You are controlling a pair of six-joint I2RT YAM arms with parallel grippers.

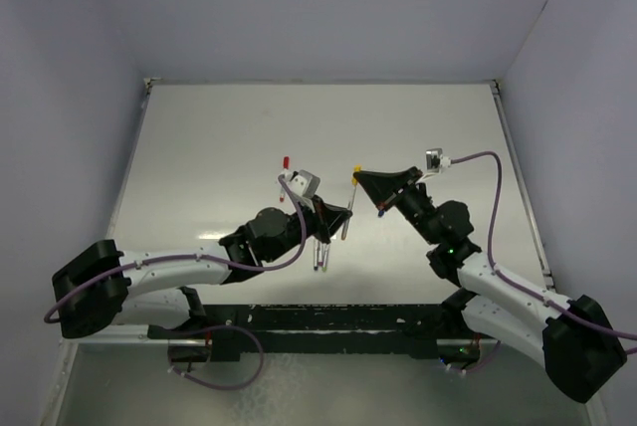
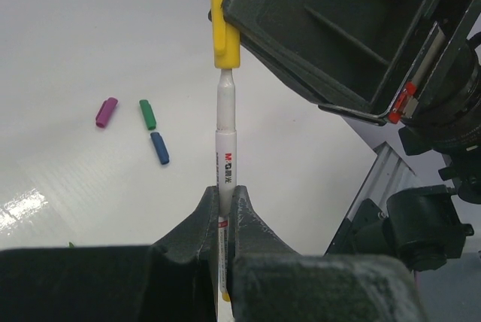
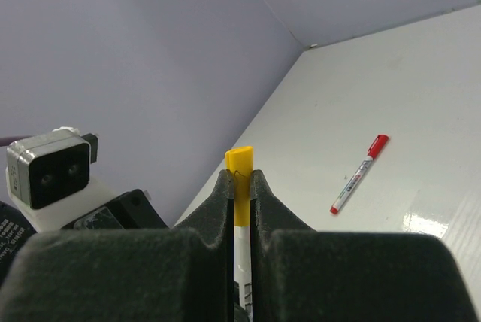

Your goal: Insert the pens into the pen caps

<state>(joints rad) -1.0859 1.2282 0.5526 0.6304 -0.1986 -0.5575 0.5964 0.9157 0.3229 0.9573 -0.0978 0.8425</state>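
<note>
My left gripper (image 2: 225,190) is shut on a pale pen (image 2: 225,153) that points straight ahead. Its narrow front end sits in the mouth of a yellow pen cap (image 2: 225,13). My right gripper (image 3: 240,175) is shut on that yellow cap (image 3: 239,186), and the white barrel (image 3: 242,258) shows just below it. From above, both grippers meet over the table's middle, left (image 1: 343,219) and right (image 1: 358,180), with the pen (image 1: 346,215) between them. Purple (image 2: 107,111), green (image 2: 147,113) and blue (image 2: 159,147) caps lie loose on the table.
A pen with a red cap on it (image 3: 359,175) lies on the white table (image 1: 199,147) behind the left gripper. More pens (image 1: 320,253) lie by the left arm's wrist. Grey walls enclose the table on three sides.
</note>
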